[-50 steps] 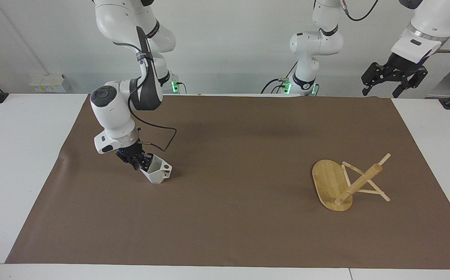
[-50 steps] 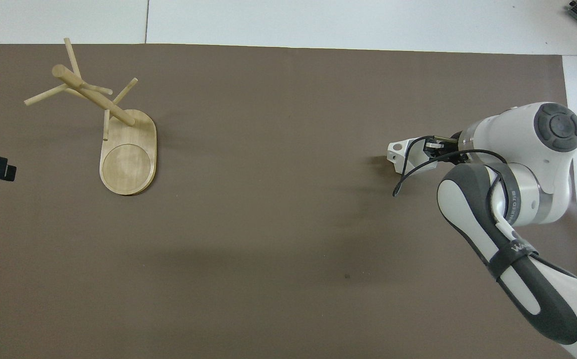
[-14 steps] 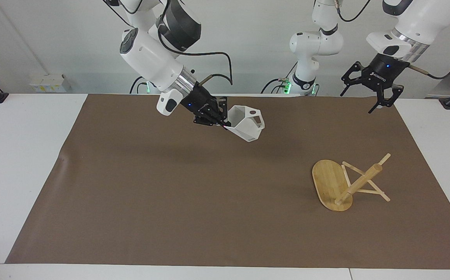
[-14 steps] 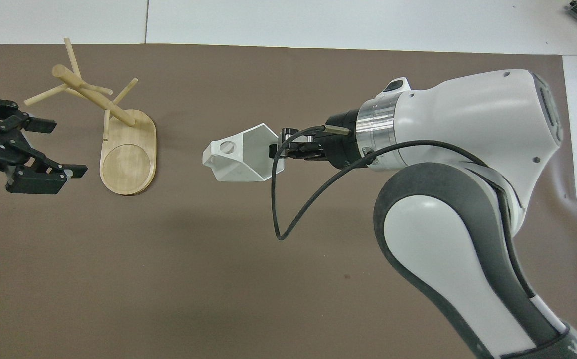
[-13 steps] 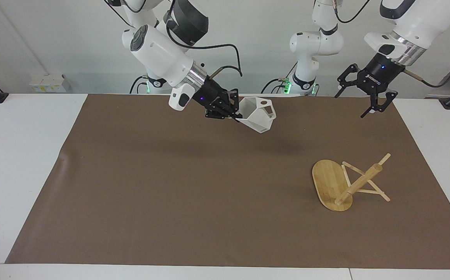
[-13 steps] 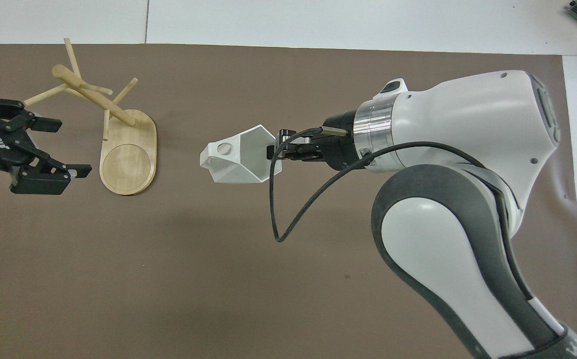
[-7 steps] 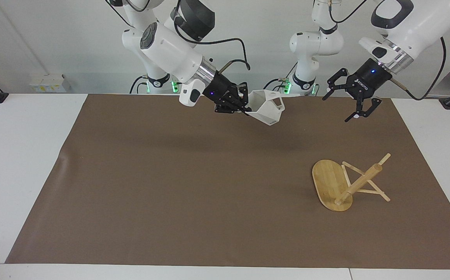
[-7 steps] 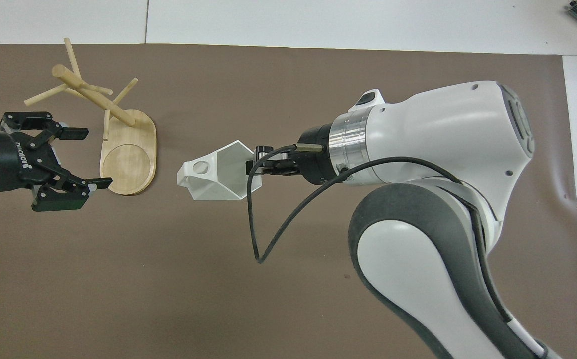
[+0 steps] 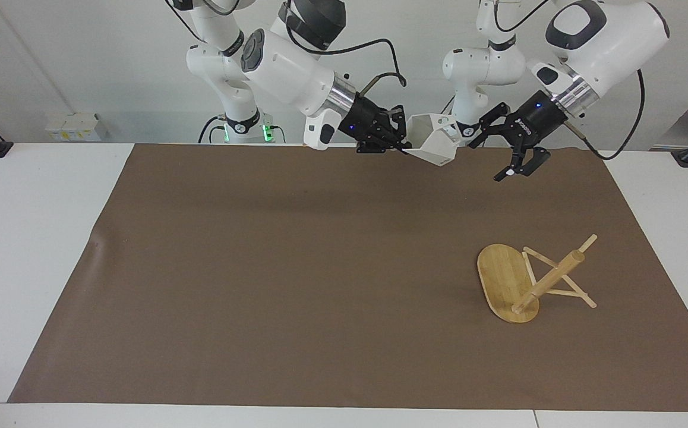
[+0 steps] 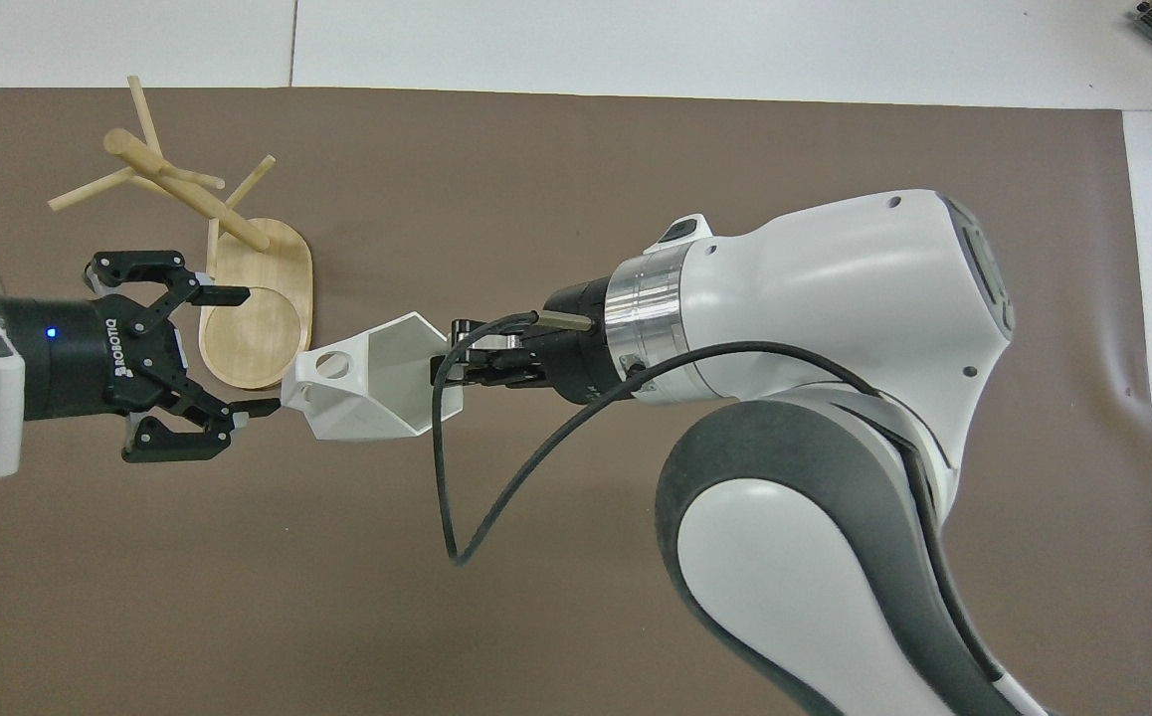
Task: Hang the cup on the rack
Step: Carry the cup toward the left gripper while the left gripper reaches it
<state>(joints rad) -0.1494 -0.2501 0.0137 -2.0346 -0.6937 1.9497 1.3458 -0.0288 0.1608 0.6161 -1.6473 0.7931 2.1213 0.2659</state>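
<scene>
The white faceted cup [image 9: 436, 144] [image 10: 367, 398] hangs in the air on its side high over the middle of the brown mat. My right gripper [image 9: 402, 144] [image 10: 449, 365] is shut on its rim, and the pierced handle points away from that gripper. My left gripper [image 9: 485, 157] [image 10: 253, 350] is open just off the handle end; I cannot tell whether a fingertip touches it. The bamboo rack [image 9: 507, 285] [image 10: 268, 328] stands on its flat base toward the left arm's end of the table, its post [image 9: 552, 279] [image 10: 188, 189] and pegs slanting off the mat.
A brown mat [image 9: 296, 285] covers most of the white table [image 9: 29, 249]. A black cable [image 10: 496, 517] loops down from the right wrist. Nothing else lies on the mat.
My right gripper has carried the cup higher and toward the left arm's end. My left gripper has swung in toward the cup, still open. The rack has not moved.
</scene>
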